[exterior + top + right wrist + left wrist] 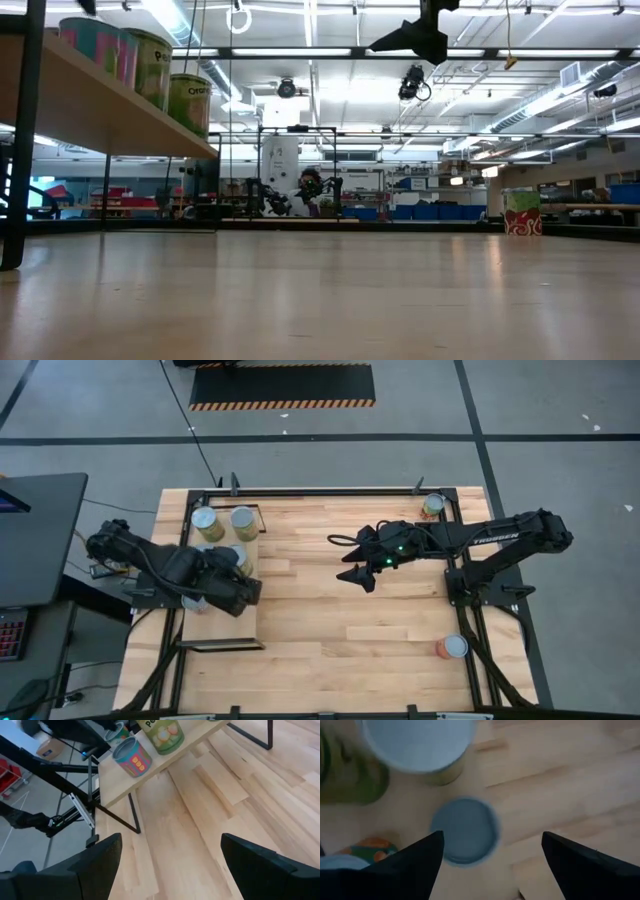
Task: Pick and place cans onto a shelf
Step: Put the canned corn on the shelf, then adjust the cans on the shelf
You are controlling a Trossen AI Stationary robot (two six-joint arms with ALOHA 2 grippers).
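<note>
While left pincer (490, 865) hovers spread above shelf (252, 622) cans (465, 831), right pincer (356, 574) spread mid-table.

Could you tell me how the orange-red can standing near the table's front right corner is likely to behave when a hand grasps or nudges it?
The orange-red can looks like a rigid tin, so it probably won't deform. Its round wall may slip between fingers. Standing upright, it seems stable, but if tipped it would likely roll.

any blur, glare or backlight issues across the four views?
Left wrist view: can tops under the left end effector are soft, out of focus. Low view: bright ceiling lights backlight the scene, so the shelf underside and the arm overhead read dark. High view: even light, only soft shadows on the table. Right wrist view: sharp except for the blurred left arm at the upper left, no glare.
</note>
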